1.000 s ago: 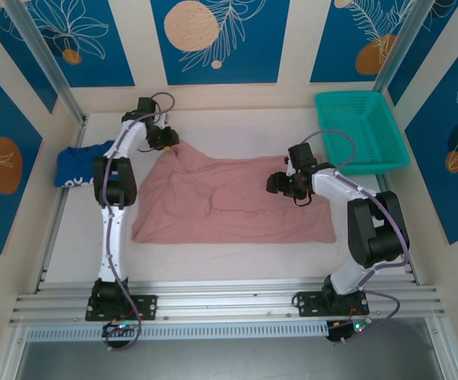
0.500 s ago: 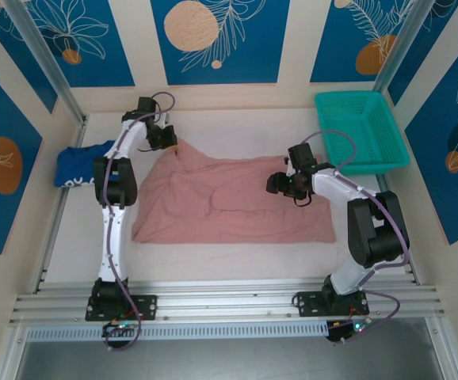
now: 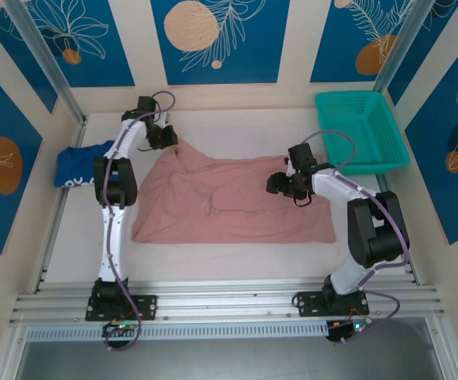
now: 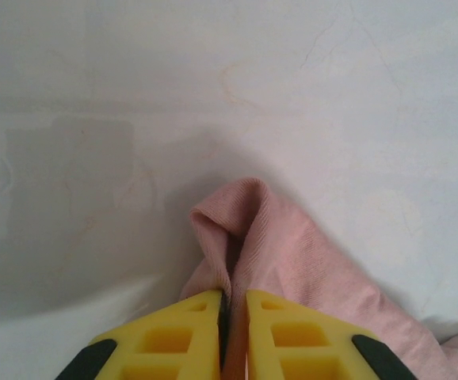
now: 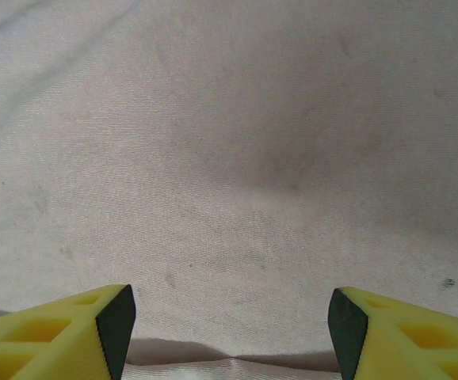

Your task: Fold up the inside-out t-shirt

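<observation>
Dusty-pink cotton t-shirt (image 3: pixel 229 202), rumpled flat on the white table (image 3: pixel 237 253) just beside the teal plastic basket (image 3: pixel 361 131). Its long axis runs toward the basket; the collar end cannot be told. Left end effector (image 4: pixel 233 294) pinches the rear corner away from the basket. The right end effector (image 5: pixel 229 317) hangs open above cloth nearer the basket. Step, as judged: securing grasps. Next, the right likely needs to descend and close.

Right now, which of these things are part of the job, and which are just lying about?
In the job: pink t-shirt; left hand, shut on its corner; right hand, open over it.
Lying about: blue garment; teal basket.
</observation>
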Motion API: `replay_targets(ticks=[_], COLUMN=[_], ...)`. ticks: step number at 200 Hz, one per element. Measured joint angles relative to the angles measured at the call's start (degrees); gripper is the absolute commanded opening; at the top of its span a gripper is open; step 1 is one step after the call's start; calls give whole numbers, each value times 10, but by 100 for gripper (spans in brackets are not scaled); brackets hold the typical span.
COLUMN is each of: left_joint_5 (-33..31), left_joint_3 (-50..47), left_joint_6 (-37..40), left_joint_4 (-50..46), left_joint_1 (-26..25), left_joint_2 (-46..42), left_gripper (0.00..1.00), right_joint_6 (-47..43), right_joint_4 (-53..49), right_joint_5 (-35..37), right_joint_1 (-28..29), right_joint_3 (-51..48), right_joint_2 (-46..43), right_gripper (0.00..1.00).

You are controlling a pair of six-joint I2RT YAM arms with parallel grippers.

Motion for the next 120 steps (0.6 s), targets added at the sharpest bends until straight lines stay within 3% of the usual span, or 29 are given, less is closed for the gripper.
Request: replay_targets(ticks=[120], left_joint_5=[-9], left_joint_3=[0], left_joint_6=[25], left_joint_4=[-31], left_joint_1=[-1], left_joint_2=[-2], left_gripper=[21], right_joint_6=[0], right_joint_4=[0], right_joint_5=[0], right_joint_1=[0], right_joint_3=[-6], right_joint_2=[0], right_gripper=[68])
